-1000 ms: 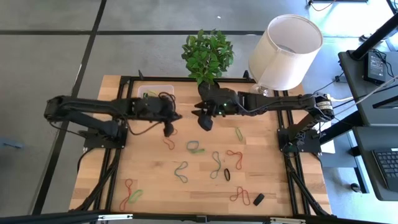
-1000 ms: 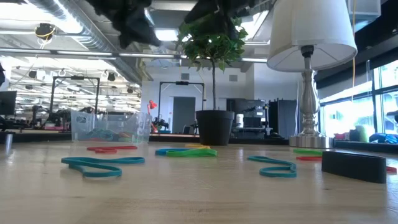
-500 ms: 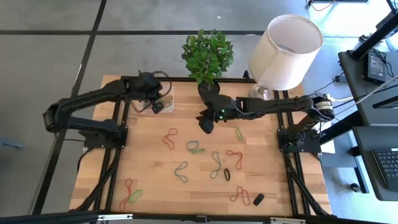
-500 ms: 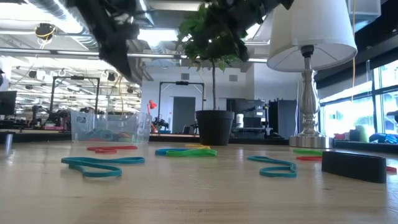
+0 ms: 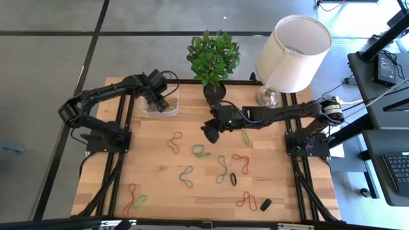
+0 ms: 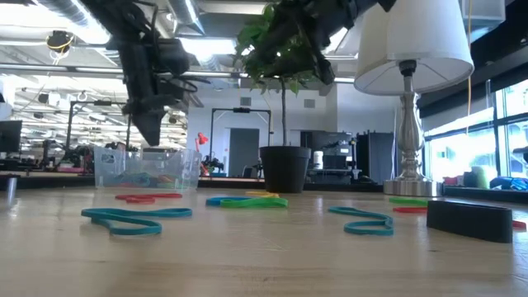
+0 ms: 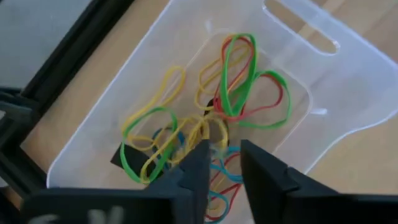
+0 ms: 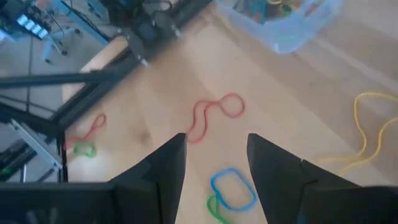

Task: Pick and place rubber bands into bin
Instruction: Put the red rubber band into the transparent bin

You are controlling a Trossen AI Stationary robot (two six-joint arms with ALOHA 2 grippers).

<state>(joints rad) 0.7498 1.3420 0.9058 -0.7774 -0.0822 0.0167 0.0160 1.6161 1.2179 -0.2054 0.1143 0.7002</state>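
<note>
The clear bin point(image 5: 160, 103) stands at the table's far left and holds several rubber bands point(image 7: 239, 93) in yellow, green, red and blue. My left gripper point(image 7: 224, 171) hangs just above them, pointing steeply down, open by a narrow gap with nothing between its fingers; the low view shows it point(image 6: 150, 124) above the bin point(image 6: 144, 169). My right gripper point(image 5: 209, 132) hovers open over mid-table. Past its fingers point(image 8: 211, 168) lie a red band point(image 8: 211, 118) and a blue-and-green pair point(image 8: 233, 190). More bands point(image 5: 221, 167) lie flat on the wood.
A potted plant point(image 5: 214, 57) and a white lamp point(image 5: 291, 51) stand at the far edge, to the right of the bin. A small black block point(image 5: 265, 204) lies near the front right. Black frame rails point(image 5: 128, 115) run along both table sides.
My left gripper has swung from mid-table, near the red band, toward the far left corner, and now hangs over the bin, tipped steeply downward and lower. My right gripper has sunk a little toward the table and rolled. The bands on the table have not moved.
</note>
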